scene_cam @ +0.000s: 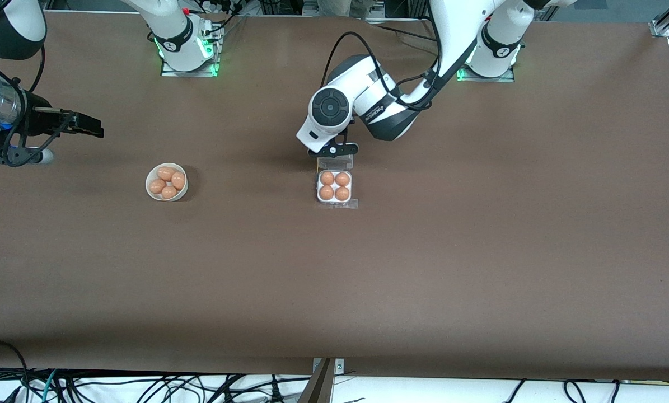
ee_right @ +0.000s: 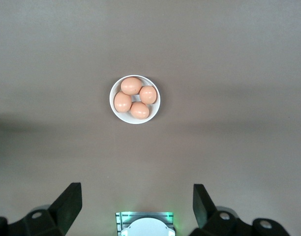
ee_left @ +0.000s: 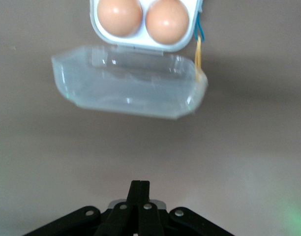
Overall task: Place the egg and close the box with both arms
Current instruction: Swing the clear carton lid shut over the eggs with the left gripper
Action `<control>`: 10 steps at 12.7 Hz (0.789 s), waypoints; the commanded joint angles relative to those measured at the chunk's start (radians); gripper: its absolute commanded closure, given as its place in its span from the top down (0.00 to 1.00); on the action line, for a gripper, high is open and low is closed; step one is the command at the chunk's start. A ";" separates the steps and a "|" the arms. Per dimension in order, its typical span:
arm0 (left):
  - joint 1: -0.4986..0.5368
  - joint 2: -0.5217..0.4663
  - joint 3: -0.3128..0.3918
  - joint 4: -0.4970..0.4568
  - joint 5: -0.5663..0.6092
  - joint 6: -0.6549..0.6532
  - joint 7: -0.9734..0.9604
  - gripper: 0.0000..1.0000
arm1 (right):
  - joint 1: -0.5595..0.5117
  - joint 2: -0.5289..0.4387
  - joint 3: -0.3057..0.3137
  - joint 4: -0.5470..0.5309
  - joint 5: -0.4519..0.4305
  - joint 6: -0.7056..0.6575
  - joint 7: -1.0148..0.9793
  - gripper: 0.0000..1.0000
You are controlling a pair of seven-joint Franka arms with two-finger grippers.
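Front view: box [scene_cam: 334,186] sits mid-table w/ four eggs [scene_cam: 327,178] filling its cells, lid [scene_cam: 335,163] swung back flat toward the robot bases, and left gripper [scene_cam: 334,152] is right at the lid's edge farthest from the camera, well above the table. Left wrist view shows its fingers [ee_left: 139,189] pressed together, holding nothing, lid [ee_left: 131,88] just ahead of the tips, not touching. Right gripper [scene_cam: 88,125] waits high at the right arm's end of the table, fingers [ee_right: 67,204] spread wide, empty, w/ bowl [scene_cam: 149,191] of four more eggs below it.
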 commanded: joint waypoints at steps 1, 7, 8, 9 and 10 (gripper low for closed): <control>-0.004 0.042 0.017 0.040 0.078 -0.002 -0.006 0.00 | -0.058 -0.002 0.047 0.026 0.016 -0.031 -0.025 1.00; -0.010 0.052 0.115 0.092 0.149 0.088 -0.009 0.00 | -0.058 -0.002 0.044 0.055 0.014 -0.037 -0.028 1.00; 0.002 0.044 0.115 0.113 0.154 0.082 -0.006 0.00 | -0.058 0.000 0.047 0.063 0.004 -0.041 -0.028 1.00; 0.011 0.033 0.117 0.133 0.157 0.070 -0.004 0.01 | -0.052 0.000 0.050 0.063 -0.001 -0.041 -0.021 1.00; 0.028 0.011 0.117 0.136 0.160 0.027 0.003 0.04 | -0.052 -0.002 0.047 0.069 0.013 -0.043 -0.020 1.00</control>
